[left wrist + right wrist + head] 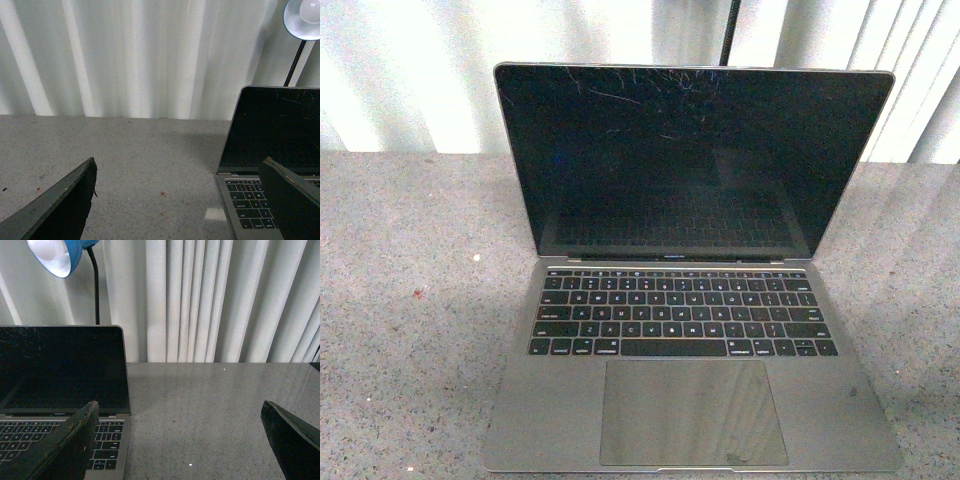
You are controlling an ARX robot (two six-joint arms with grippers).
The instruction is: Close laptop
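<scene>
We are seeing the laptop (690, 300) sitting open at the middle of the speckled grey table (410, 300), its dark screen standing upright, while we are holding our left gripper (179, 165) and right gripper (180, 405) spread wide, gripping nothing, on either side of it.

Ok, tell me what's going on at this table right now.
A two-armed robot is set to close the laptop, and nothing is touching it. The laptop stands open on the grey table, its scratched screen dark and upright. The left gripper hangs open off the laptop's left side and the right gripper hangs open off its right side, both holding nothing. A blue lamp stands behind the laptop.
</scene>
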